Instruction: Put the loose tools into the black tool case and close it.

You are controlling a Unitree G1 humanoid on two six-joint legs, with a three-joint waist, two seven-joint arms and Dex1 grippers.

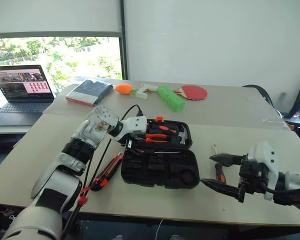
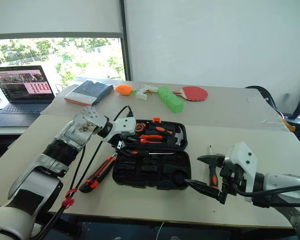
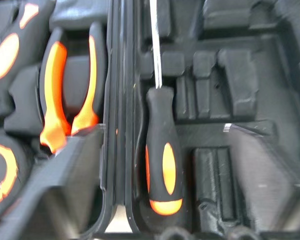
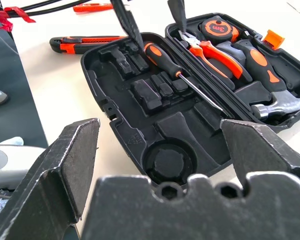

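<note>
Black tool case (image 1: 160, 165) lay open at frame centre. My left gripper (image 4: 150, 22) hung parted over the just-seated screwdriver (image 4: 162, 60); right gripper (image 2: 206, 174) idled wide, empty. Utility knife (image 1: 109, 170) waited left of the case. Risk, I judged: fingers snagging the screwdriver on withdrawal.

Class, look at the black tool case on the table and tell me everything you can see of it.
The black tool case lies wide open and flat on the pale table, both halves showing moulded slots of what looks like hard plastic. An orange latch sits on the far half's edge. That far half holds orange-handled pliers, a tape measure and a hammer. A black-and-orange screwdriver lies in the near half beside the hinge, under the left gripper. The round slot is empty.
</note>
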